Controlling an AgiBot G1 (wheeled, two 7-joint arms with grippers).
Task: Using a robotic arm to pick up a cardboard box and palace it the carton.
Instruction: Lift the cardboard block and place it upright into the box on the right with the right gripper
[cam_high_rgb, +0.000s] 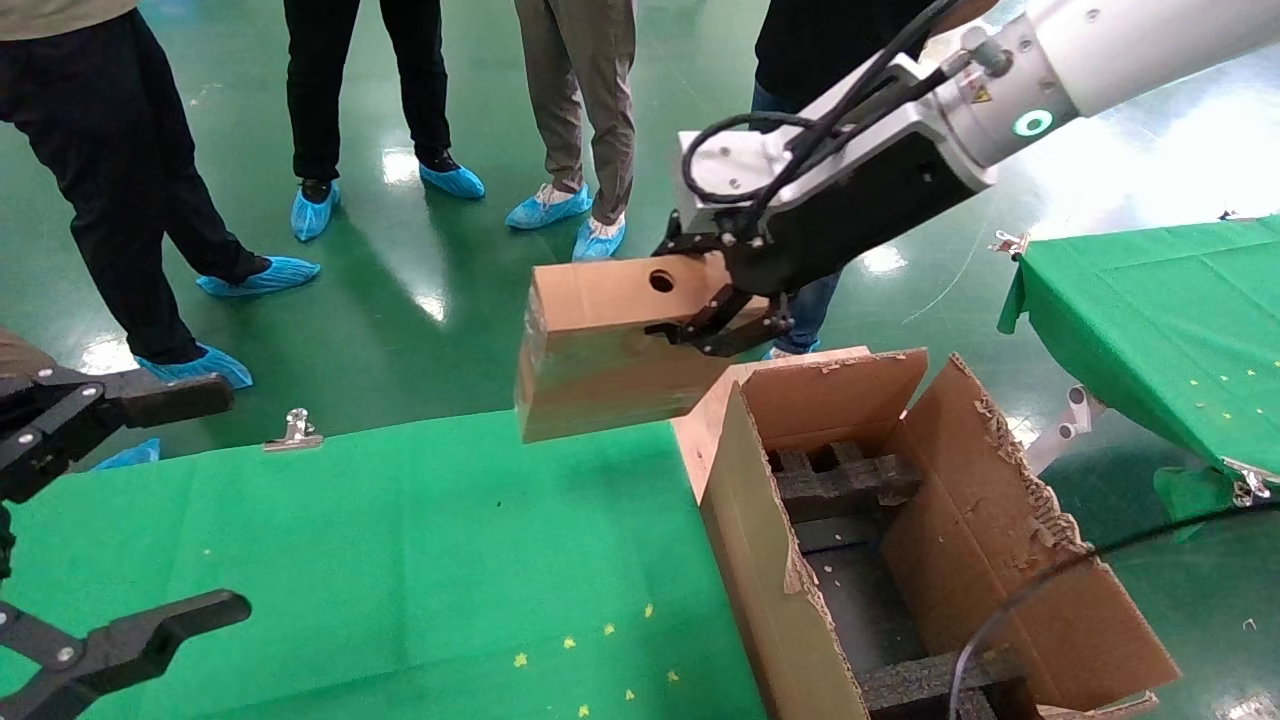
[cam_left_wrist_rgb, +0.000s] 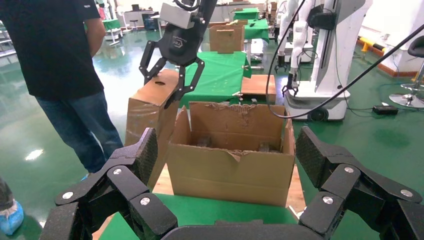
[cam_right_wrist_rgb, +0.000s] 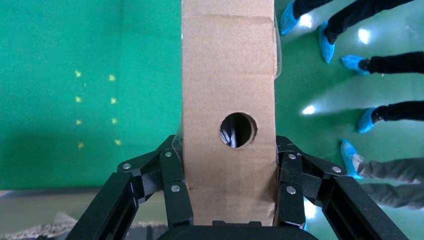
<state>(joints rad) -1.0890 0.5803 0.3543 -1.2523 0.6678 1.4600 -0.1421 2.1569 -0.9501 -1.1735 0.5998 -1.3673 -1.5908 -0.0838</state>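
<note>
Brown cardboard fills the space between the right gripper's fingers: the box is pinched across its narrow width, one black finger flat on each long side, the jaws closed only as far as the box allows. The round hole in the box's top face sits just ahead of the fingertips, and the rest of the box runs out well beyond them. It hangs in the air off the table — clear of the green cloth and tilted, its far end dipping lower than the held end.

Below and just behind those fingers stands the carton, flaps up and ragged at the edges, black foam showing in its bottom. The box's held end reaches the carton's near flap; most of the box is still outside the opening, over the table edge.

The left gripper waits raised above the table, well apart from the box, its fingers spread wide with nothing between them — the carton shows through the gap.

People in blue shoe covers stand on the green floor beyond.
</note>
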